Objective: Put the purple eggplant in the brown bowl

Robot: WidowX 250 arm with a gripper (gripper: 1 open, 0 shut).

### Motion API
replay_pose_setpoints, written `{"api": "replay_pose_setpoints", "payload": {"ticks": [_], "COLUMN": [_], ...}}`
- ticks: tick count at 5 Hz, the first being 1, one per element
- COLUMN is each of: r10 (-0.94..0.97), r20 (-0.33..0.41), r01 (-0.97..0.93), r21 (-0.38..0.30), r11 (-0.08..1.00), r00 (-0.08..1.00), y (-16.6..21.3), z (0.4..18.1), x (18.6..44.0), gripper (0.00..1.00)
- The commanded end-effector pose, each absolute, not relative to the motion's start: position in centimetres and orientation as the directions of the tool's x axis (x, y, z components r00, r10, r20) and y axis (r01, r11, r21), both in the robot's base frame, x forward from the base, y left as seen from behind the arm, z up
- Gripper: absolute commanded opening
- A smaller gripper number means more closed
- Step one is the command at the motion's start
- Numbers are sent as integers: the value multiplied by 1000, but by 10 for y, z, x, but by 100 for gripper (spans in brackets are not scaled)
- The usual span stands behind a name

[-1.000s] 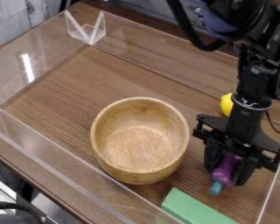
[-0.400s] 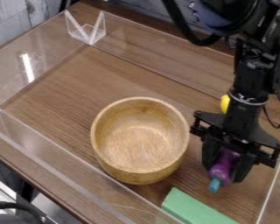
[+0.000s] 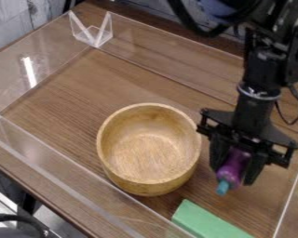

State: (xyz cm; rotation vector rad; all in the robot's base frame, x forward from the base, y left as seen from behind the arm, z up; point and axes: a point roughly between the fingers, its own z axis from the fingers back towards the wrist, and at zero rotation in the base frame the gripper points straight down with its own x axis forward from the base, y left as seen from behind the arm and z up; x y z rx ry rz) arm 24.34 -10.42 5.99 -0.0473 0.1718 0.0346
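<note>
The purple eggplant [image 3: 234, 169] hangs lengthwise between the black fingers of my gripper [image 3: 237, 165], its blue-teal stem cap pointing down toward the table. The gripper is shut on it and points straight down. It sits just to the right of the brown bowl [image 3: 148, 147], a large round wooden bowl with thick walls and nothing inside. The eggplant's lower tip is close above the wooden table, beside the bowl's right wall.
A flat green block [image 3: 214, 223] lies at the front edge, below the gripper. Clear acrylic walls [image 3: 40, 65] ring the wooden table, with a clear folded stand [image 3: 92, 28] at the back left. Black cables hang behind the arm at the top right.
The gripper has lifted the eggplant slightly and shifted a little left toward the bowl. The yellow object seen behind the arm earlier is now hidden by it.
</note>
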Motion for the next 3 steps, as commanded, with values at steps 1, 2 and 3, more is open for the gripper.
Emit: {"api": "replay_pose_setpoints", "payload": {"ticks": [1, 2, 3], "r10": [46, 71, 86], "r20": [-106, -100, -102], "r01": [-52, -76, -91], "r21": [-56, -46, -41], "r11": [997, 996, 995], "r00": [993, 992, 991], "y": [-89, -63, -28], "z": [85, 92, 91], "x": [250, 255, 256], "gripper": [0, 0, 0]}}
